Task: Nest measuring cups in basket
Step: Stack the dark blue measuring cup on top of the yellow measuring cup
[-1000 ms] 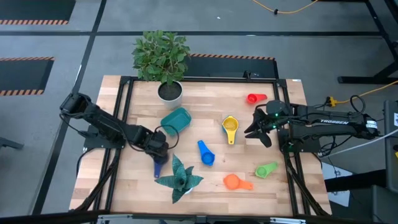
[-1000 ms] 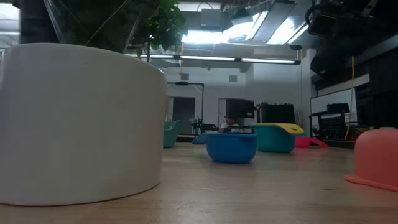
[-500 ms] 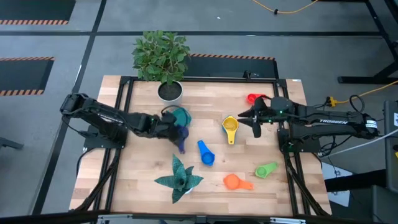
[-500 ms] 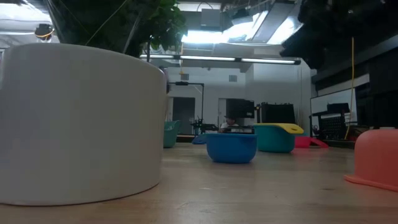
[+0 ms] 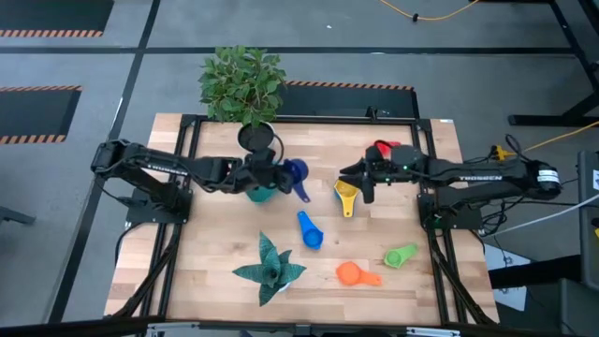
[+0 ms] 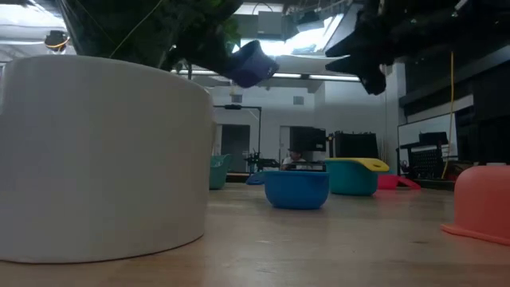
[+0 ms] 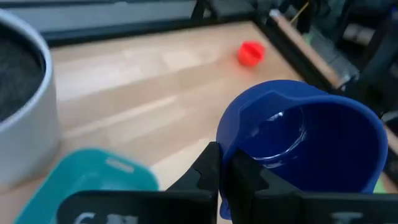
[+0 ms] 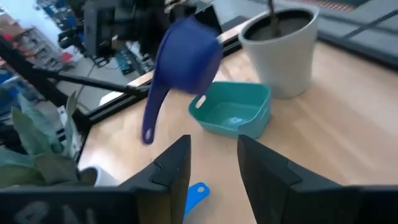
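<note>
Left end effector point(image 5: 277, 177) is clamped on the dark blue cup point(image 5: 295, 173), carrying it just over the teal basket point(image 5: 261, 193) below, presumably to drop it in. Right end effector point(image 5: 360, 175), fingers spread and empty, hangs beside the yellow cup point(image 5: 346, 192), probably about to take the dark blue one

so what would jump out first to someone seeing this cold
The left gripper holds a dark blue measuring cup in the air to the right of the teal basket, near the white plant pot. Across the table, the right gripper hangs open above the yellow measuring cup.
</note>
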Action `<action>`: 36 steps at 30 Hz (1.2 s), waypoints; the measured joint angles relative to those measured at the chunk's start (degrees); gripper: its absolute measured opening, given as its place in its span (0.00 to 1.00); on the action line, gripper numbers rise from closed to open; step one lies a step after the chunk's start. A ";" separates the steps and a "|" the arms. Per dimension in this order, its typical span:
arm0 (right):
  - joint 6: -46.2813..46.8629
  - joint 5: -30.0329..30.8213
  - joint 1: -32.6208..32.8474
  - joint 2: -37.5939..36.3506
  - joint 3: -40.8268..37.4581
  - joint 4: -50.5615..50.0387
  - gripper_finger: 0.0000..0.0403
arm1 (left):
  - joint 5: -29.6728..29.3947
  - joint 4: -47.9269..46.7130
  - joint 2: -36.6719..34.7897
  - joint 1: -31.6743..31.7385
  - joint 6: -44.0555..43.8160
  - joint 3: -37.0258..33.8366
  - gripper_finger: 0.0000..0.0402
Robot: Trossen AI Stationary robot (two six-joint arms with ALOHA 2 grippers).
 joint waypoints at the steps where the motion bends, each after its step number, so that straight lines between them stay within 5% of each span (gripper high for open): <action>1: 0.56 -1.03 0.00 0.85 0.00 0.75 0.34 | -0.30 0.52 0.00 0.27 0.17 0.00 0.01; 11: 3.76 -8.66 0.04 9.55 0.02 13.76 0.34 | -1.14 1.93 0.00 1.49 0.26 -0.02 0.02; 22: 3.47 -8.15 3.95 17.48 0.04 24.51 0.34 | -1.88 2.09 0.00 1.47 0.15 -0.04 0.02; 36: 1.42 -5.63 5.93 25.39 7.37 23.17 0.34 | -2.06 2.16 0.00 1.47 0.11 -0.04 0.01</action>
